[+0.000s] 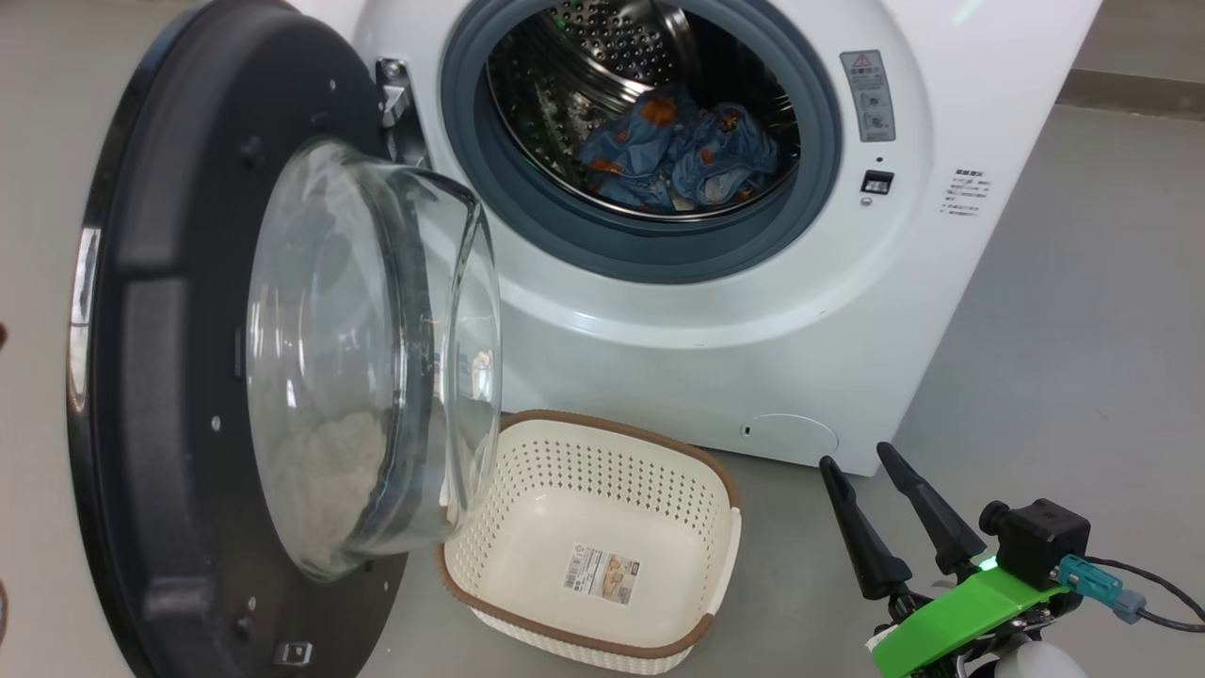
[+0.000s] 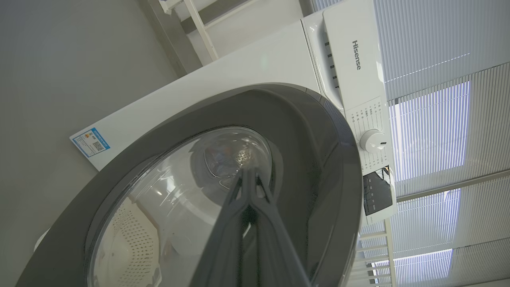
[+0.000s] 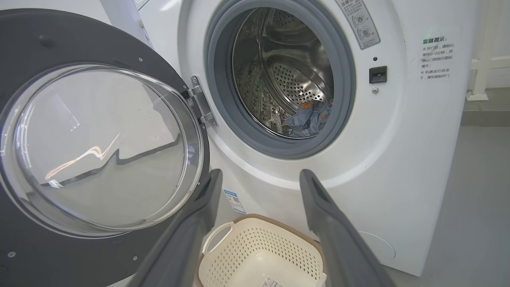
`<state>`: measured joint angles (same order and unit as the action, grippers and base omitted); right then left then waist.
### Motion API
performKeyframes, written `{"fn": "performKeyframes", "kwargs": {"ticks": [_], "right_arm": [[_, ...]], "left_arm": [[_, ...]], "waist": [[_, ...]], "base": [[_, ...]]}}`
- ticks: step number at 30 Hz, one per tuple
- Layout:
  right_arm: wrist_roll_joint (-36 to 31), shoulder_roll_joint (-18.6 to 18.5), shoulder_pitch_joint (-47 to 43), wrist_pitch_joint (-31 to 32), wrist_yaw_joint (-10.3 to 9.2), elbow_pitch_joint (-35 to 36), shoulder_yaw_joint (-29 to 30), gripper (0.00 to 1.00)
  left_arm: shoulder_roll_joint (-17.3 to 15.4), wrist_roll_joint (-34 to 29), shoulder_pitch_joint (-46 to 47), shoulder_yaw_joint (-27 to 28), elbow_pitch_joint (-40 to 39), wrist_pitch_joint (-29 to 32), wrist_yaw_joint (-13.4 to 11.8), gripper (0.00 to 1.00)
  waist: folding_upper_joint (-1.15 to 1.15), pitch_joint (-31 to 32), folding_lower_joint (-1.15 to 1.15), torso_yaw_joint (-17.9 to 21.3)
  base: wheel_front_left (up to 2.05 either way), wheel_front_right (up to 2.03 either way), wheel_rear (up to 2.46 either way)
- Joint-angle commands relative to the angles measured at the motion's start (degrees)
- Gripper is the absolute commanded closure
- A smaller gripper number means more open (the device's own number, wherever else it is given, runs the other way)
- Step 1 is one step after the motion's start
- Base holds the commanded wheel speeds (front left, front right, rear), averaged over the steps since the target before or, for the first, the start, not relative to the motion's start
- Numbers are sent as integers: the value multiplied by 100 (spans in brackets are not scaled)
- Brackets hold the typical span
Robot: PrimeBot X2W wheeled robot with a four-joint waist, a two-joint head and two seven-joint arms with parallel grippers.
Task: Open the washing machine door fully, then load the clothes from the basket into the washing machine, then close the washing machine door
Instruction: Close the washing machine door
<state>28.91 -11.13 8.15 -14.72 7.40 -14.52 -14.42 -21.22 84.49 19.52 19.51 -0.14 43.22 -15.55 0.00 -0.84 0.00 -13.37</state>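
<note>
the washing machine [image 1: 941, 311] stands on a grey floor [image 1: 1083, 330]. its door [image 1: 151, 377] hangs open, swung out on the hinge [image 1: 395, 94] at the left of the opening. the clothes [image 1: 678, 155] lie in a bundle at the bottom of the steel drum [image 1: 612, 47], behind the grey rubber gasket [image 1: 527, 188].

the basket [image 1: 612, 428] sits on the floor just in front of the machine, below the opening, and its label sticker [image 1: 601, 574] shows on the bare bottom. in the head view the door's bulging glass bowl hangs over the basket's left edge and covers part of it. a small round flap [image 1: 791, 435] sits low on the machine front, near the basket.

the right gripper [image 1: 857, 459] hovers to the right of the basket with its fingers spread wide apart, holding nothing and pointing toward the machine front.

the left gripper [image 2: 248, 171] is on the outer side of the door, fingers pressed together and aimed at the glass. whether the tips touch the glass i cannot tell. beyond the door rim, that view shows the control knob [image 2: 372, 140], a blue label [image 2: 91, 142] on the machine's side and window blinds [image 2: 438, 119].
</note>
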Motion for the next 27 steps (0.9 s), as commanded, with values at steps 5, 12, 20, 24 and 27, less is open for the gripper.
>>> {"fn": "performKeyframes", "kwargs": {"ticks": [5,12,20,24,27], "right_arm": [[25,-20,73,-28,9,153,-86,0],[29,-3,49,-28,9,155,-83,0],[31,-9,35,-28,9,155,-85,0],[37,-14,53,-28,9,143,-98,0],[37,-7,73,-28,9,149,-104,0]], "left_arm": [[-211,141,213,71,-523,287,-271,100],[-226,159,99,-192,-902,584,-492,100],[-94,298,29,-355,-1432,790,-706,100],[13,324,2,-473,-1606,824,-743,100],[89,329,-30,-559,-1727,838,-782,100]], "waist": [[0,29,0,112],[0,47,0,220],[0,32,0,359],[0,29,0,422],[0,35,0,503]], "base": [[0,0,0],[0,0,0],[0,0,0],[0,0,0],[0,0,0]]}}
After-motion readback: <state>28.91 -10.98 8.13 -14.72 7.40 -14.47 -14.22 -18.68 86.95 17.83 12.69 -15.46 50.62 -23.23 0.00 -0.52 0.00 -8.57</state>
